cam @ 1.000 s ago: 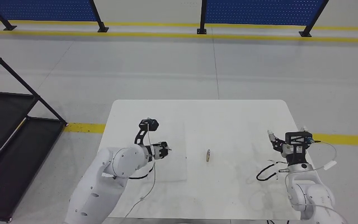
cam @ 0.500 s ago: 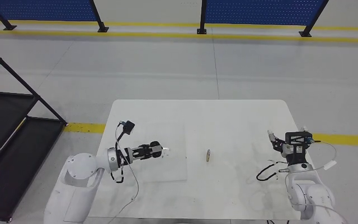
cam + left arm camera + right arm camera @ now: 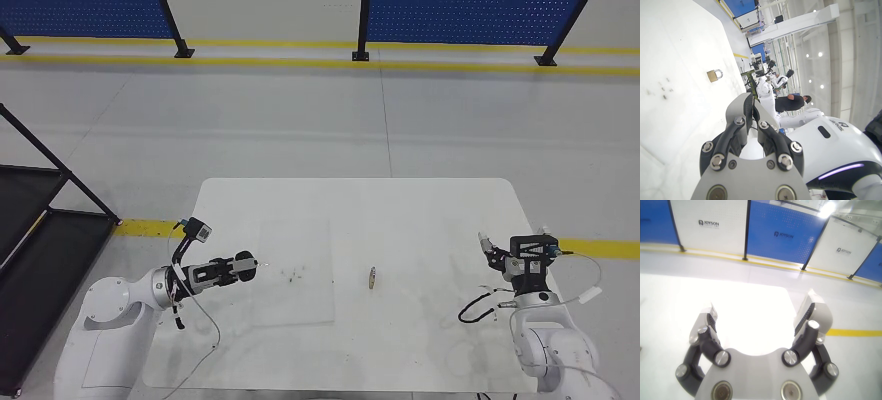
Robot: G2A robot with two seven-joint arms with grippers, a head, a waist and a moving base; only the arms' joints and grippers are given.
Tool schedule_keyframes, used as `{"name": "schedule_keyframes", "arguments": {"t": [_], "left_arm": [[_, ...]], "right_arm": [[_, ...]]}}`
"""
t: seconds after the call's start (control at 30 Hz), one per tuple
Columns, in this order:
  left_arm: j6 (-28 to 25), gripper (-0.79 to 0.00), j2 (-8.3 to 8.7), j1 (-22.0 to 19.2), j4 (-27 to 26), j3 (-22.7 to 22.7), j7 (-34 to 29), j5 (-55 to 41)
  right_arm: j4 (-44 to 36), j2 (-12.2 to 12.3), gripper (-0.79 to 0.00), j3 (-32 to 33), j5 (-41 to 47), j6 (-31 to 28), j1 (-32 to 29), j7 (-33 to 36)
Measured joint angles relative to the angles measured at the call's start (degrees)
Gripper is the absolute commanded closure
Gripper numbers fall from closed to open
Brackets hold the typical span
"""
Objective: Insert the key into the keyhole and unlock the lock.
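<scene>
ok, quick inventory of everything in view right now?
table: 1, white, mid-floor
sheet: 1, clear, on the table's left half
padlock: 1, brass body with silver shackle, on the table right of the sheet
specks: several, dark, on the sheet; too small to identify
rack: 1, black, on the floor left of the table
barriers: 2, blue, beyond the table
floor lines: 2, yellow, one by the barriers, one level with the table
left end effector: 1, grey, shut, just left of the sheet
right end effector: 1, grey, open, at the table's right edge
</scene>
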Motion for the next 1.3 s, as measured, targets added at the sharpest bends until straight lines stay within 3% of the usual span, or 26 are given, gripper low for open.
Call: {"name": "schedule_keyframes", "arguments": {"t": [0.33, 0.7, 0.9, 1.07, 1.3], "left_arm": [[0.0, 0.0, 0.0, 0.0, 0.0, 0.0, 0.0, 0.0], [0.0, 0.0, 0.0, 0.0, 0.0, 0.0, 0.0, 0.0], [0.0, 0.0, 0.0, 0.0, 0.0, 0.0, 0.0, 0.0], [0.0, 0.0, 0.0, 0.0, 0.0, 0.0, 0.0, 0.0], [0.0, 0.0, 0.0, 0.0, 0.0, 0.0, 0.0, 0.0]], "right_arm": [[0.0, 0.0, -0.785, -0.1, 0.0, -0.1, 0.0, 0.0], [-3.1, 0.3, -0.785, -6.4, -11.2, -9.9, -0.2, 5.9], [-10.6, 0.1, -0.785, -9.2, -11.5, -12.2, 0.6, 18.4], [-16.0, -0.5, -0.785, -12.9, -2.5, -13.6, 4.5, 35.0], [-15.8, -1.7, -0.785, -19.4, 8.1, -5.9, 14.1, 57.3]]}}
